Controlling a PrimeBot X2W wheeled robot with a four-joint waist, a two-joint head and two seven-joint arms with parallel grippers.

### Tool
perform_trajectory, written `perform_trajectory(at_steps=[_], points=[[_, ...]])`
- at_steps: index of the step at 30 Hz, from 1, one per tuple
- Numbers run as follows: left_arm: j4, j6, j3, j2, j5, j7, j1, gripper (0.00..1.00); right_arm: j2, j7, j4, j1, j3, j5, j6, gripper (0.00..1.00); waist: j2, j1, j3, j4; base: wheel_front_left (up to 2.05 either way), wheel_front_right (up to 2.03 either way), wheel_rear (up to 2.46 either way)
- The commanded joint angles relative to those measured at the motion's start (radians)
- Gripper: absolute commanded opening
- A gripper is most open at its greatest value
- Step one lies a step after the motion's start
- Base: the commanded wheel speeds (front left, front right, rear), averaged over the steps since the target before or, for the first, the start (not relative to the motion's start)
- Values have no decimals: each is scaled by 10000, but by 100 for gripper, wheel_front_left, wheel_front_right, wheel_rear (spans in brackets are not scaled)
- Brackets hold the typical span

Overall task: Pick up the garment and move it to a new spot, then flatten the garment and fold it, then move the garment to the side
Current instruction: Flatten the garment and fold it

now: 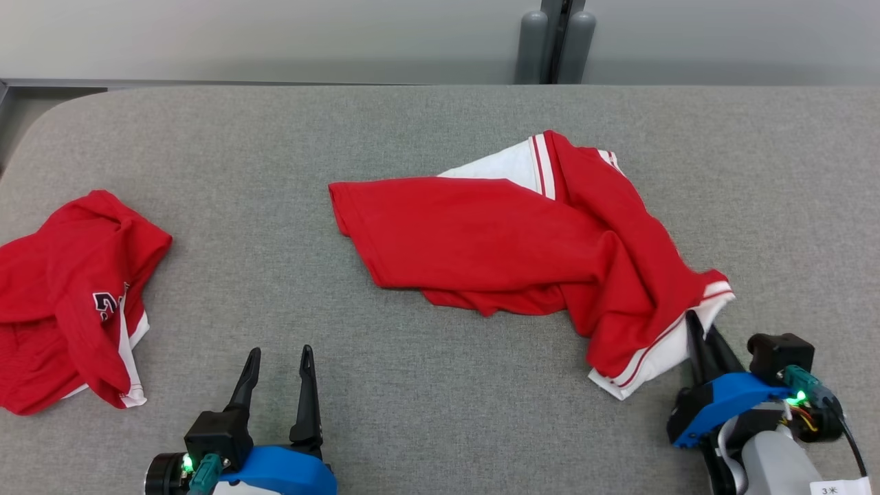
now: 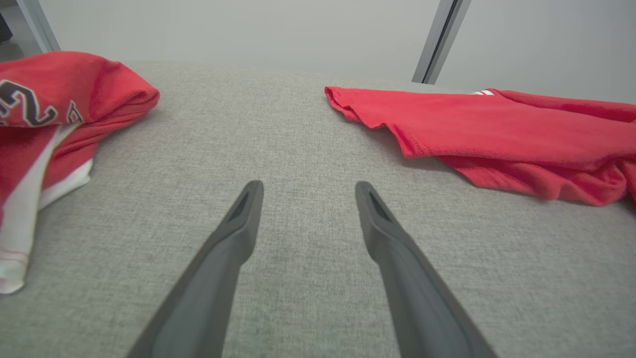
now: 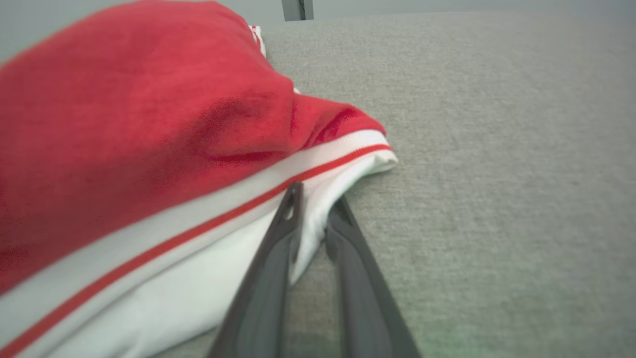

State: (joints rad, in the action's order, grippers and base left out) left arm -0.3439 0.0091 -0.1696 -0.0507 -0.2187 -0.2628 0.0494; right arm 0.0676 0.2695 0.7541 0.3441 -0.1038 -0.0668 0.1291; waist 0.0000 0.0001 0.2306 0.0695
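Looking down, we see the red garment [image 1: 509, 234] lying crumpled in the middle of the grey table [image 1: 412, 124]. Our right claw [image 1: 701, 333] pinches its white striped hem at the near right corner. Our left claw [image 1: 278, 361] stands spread, empty, near another red shirt [image 1: 69, 295].

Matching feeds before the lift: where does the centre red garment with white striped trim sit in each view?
Head view: centre red garment mid-table, trim corner at right end effector.
Left wrist view: upper right.
Right wrist view: left half, trim between its fingers.
Shared landmark: grey post behind the table.
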Motion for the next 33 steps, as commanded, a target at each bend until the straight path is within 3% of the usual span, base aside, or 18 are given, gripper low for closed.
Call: perform_trajectory(at_steps=[1,12,24,25,26,27,33], points=[[-16,1,60,2,45,-31,134,100,-88,-51,-409,-101,215,-266,18,0,0,-1,-101,-21,0,0,0],[-103,-111,154,5,-112,-31,-454,100,100,-48,-3316,-1137,339,-827,16,0,0,-1,-1417,-591,0,0,0],[-102,-177,118,3,-251,-31,-824,100,70,-48,-3966,-2258,-649,-137,16,0,0,-1,-1888,-1198,0,0,0],[-118,-176,70,3,-234,-31,-729,100,31,-48,-3856,-2186,-866,58,16,45,0,-1,-1797,-1175,0,0,0],[-118,-176,70,3,-234,-31,-729,100,31,-48,-3856,-2186,-866,58,16,45,0,-1,-1797,-1175,0,0,0],[-130,-192,11,3,-189,-31,-598,100,13,-48,-3738,-1996,-1090,394,16,100,0,-1,-1699,-1104,0,0,0],[-220,-250,-52,4,-97,-31,-455,100,-136,-48,-3742,-1577,-1267,883,16,100,0,-1,-1491,-877,0,0,0]])
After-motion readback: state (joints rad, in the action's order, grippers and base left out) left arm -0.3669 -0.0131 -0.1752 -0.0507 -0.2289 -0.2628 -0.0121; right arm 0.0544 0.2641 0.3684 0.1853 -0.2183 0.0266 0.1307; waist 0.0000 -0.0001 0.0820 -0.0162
